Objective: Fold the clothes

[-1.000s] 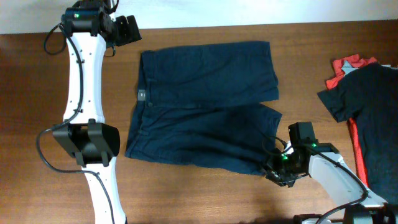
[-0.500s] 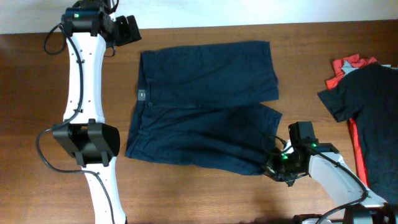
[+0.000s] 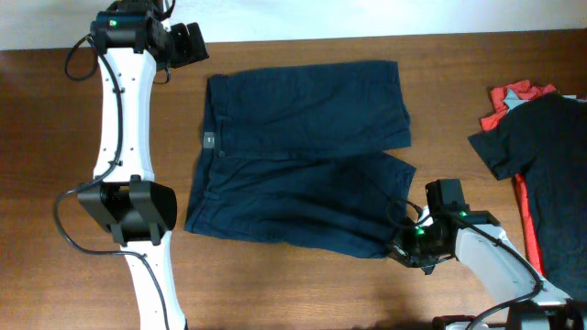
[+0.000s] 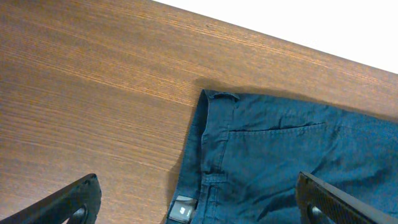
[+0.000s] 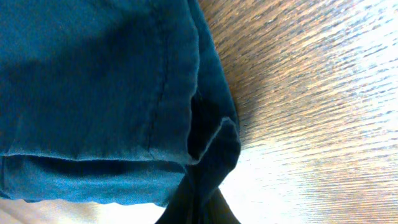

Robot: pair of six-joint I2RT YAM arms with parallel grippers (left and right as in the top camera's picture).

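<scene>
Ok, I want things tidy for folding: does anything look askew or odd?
Nothing damaged. The shorts lie flat; only the near leg's hem corner puckers where the right gripper pinches it. A black shirt lies rumpled over a red garment at the right.

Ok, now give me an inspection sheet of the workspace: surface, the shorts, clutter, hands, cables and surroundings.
Surface: brown wooden table, no spills seen.
Job's things: dark navy shorts spread flat, waistband toward the left arm, not yet folded.
Clutter: black shirt lying over a red garment at the table's right edge.
Hands: left hand open, off the shorts near the waistband's far corner, holding nothing; right hand shut on the hem corner of the shorts' near leg.
Cables: black cable looping beside the left arm's elbow; thin ones along both arms.
Surroundings: white wall beyond the table's far edge; nothing else seen.
</scene>
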